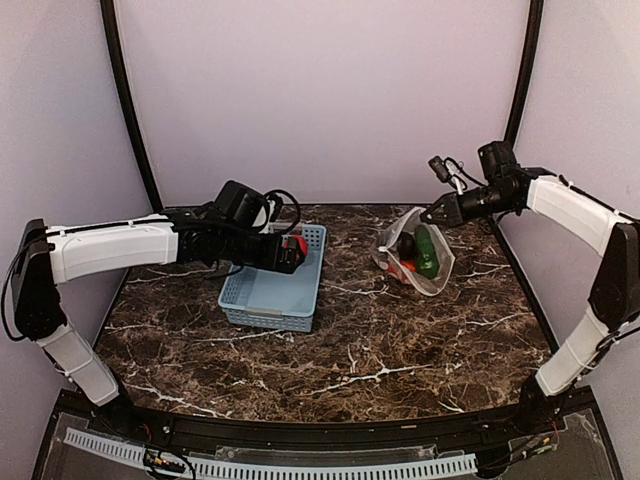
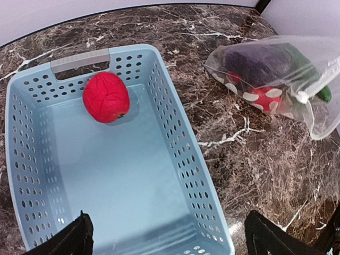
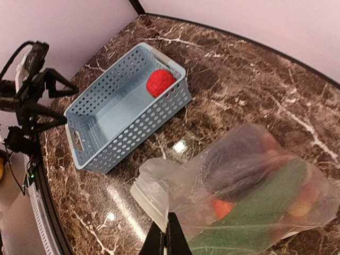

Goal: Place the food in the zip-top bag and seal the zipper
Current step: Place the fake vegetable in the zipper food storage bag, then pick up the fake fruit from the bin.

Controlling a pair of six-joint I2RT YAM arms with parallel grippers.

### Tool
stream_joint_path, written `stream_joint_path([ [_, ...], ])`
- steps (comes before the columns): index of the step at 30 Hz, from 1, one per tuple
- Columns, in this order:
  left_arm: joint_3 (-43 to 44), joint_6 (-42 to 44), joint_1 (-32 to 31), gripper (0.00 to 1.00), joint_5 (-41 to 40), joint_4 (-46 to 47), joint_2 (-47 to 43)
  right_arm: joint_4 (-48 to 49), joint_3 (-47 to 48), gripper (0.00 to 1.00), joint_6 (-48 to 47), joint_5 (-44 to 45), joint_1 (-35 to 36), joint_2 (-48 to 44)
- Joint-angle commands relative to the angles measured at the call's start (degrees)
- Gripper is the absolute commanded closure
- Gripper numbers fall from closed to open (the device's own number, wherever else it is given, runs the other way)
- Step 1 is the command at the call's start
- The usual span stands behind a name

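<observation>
Bag [image 3: 240,159] mouth toward table front

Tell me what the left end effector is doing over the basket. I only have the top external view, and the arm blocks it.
Observer: The left end effector is open above the light-blue basket, with nothing between its fingers.
Operator: Report what is lying in that basket.
Observer: Only one round red item, at the end by the grey handle.
Operator: Check the right side's grip.
Observer: The right end effector is shut on the clear edge at the mouth of the zip-top bag.
</observation>
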Motion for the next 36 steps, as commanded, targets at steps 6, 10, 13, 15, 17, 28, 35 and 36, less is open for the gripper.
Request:
stream_joint_path([
  [6, 10.36, 4.32, 2.06, 0.12, -7.54, -7.95, 8.64, 7.75, -8.97, 1.00, -0.47, -7.46, 0.82, -5.90],
  [10, 12.80, 2.94, 3.51, 0.15, -6.15, -7.52, 12.11, 9.10, -10.73, 1.00, -0.40, -7.67, 0.82, -7.15],
  [13, 15.68, 2.26, 4.02, 0.15, -7.06, -7.54, 15.21, 9.46, -11.41, 1.00, -0.54, -8.73, 0.82, -7.33],
  [15, 18.51, 1.27, 4.66, 0.15, -8.40, -8.46, 17.77, 9.53, -11.55, 1.00, -0.61, -8.76, 0.82, -7.38],
  [17, 21.91, 0.07, 5.14, 0.15, -9.32, -10.00, 20.57, 9.56, -11.62, 1.00, -0.65, -8.76, 0.82, -7.34],
  [28, 30.81, -2.31, 7.89, 0.18, -9.06, -10.51, 29.15, 9.84, -12.05, 1.00, -0.83, -8.76, 0.82, -7.80],
  [35, 33.15, -2.88, 8.92, 0.22, -9.10, -9.62, 32.74, 9.78, -12.09, 1.00, -0.74, -9.19, 0.78, -7.47],
  [36, 33.89, -2.92, 9.12, 0.22, -8.86, -9.57, 33.57, 9.73, -12.16, 1.00, -0.74, -9.20, 0.81, -7.56],
])
